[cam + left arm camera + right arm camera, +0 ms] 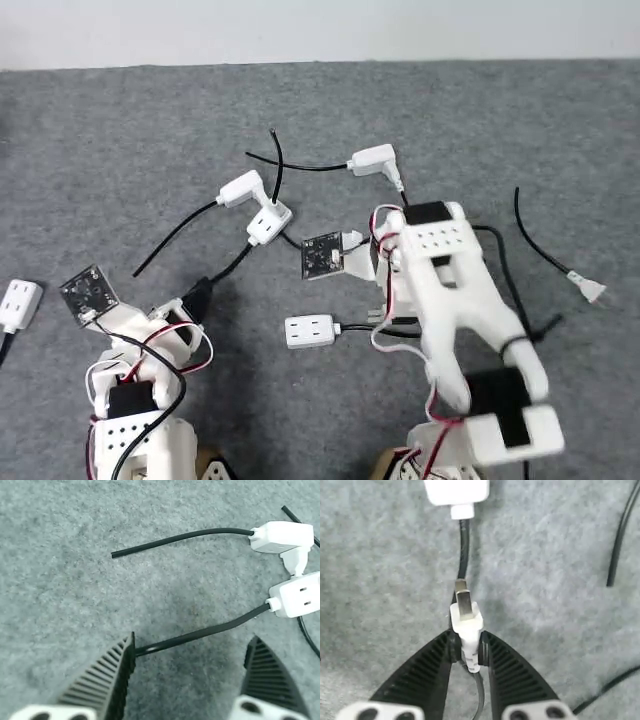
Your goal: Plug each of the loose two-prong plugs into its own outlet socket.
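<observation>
The white plug [466, 617] sits pinched by its body in the right gripper [468, 645], whose two black ribbed fingers are clamped on either side of it. Its two metal prongs stick out past the fingertips, and its own thin cord trails back between the fingers. The prongs point at an outlet block [456, 490] a little way ahead, not touching it, and they face the end where that block's short black cord [464, 550] comes out. The plug hovers right over that cord. From above, this block lies flat on the grey carpet [480, 110] between the two arms, sockets up, just beside the right arm's wrist. Further toward the left arm lies a second outlet block [296, 595] with a seated plug [280, 536] joined to its end. The black cord [200, 632] from this block runs back between the fingers of the left gripper [192, 647], which stand wide apart and hold nothing. The cord passes close by one fingertip. Past the right arm's far side a loose plug [592, 290] lies on the carpet at the end of a thin curved cord, well apart from every block. A third outlet block [18, 303] rests at the carpet's left edge, and an angled plug [372, 160] lies toward the back.
</observation>
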Available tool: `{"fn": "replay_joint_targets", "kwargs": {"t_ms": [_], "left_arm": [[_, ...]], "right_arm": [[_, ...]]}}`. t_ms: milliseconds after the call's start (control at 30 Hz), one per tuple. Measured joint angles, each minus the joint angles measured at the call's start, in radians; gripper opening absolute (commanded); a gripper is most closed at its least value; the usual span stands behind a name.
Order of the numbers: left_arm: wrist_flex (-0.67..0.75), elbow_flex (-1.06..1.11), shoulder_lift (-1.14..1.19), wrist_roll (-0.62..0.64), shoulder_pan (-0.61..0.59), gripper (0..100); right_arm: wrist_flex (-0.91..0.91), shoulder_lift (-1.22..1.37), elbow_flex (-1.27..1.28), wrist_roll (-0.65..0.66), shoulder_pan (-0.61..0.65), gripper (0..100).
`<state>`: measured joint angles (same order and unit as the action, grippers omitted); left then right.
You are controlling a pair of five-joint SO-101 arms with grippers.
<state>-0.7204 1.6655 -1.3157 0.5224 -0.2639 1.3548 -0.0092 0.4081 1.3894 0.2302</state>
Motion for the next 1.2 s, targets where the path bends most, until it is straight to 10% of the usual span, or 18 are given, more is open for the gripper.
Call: {"fn": "replay_joint_targets", "kwargs": {"t_ms": [467, 1200], "left_arm": [[0.000, 0.000, 0.000, 0.000, 0.000, 33], [0.000, 0.000, 0.000, 0.000, 0.000, 33]], "right_arm": [[-0.009, 0.358, -0.296, -0.069, -0.115, 23.8], [0.129, 0.308, -0.430, -0.123, -0.101, 24.4]]}}
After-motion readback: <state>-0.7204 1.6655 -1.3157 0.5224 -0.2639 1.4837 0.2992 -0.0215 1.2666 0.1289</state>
